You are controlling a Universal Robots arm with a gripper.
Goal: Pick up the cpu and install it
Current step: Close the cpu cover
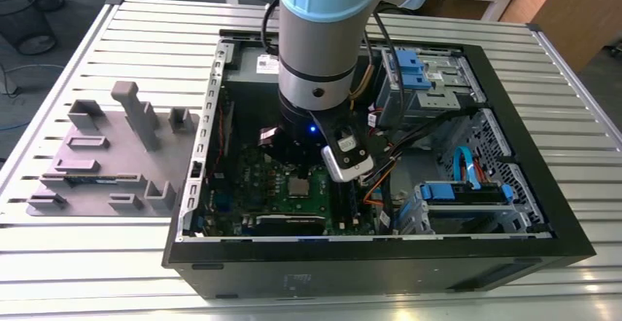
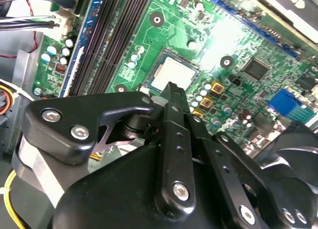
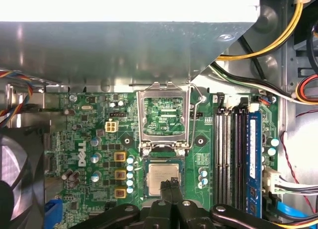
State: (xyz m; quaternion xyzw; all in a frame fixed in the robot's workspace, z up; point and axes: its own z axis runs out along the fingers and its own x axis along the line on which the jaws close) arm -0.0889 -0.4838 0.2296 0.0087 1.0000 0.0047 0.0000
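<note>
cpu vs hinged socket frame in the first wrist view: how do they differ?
The cpu is a solid dull silver square, lying flat; the socket frame is a windowed metal frame, swung open beside it. The cpu's outline is smaller than the socket frame's. Both are squarish metal.

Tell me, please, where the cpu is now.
In the first wrist view the cpu lies seated on the motherboard, between the socket frame and the tool, beside the memory slots.
</note>
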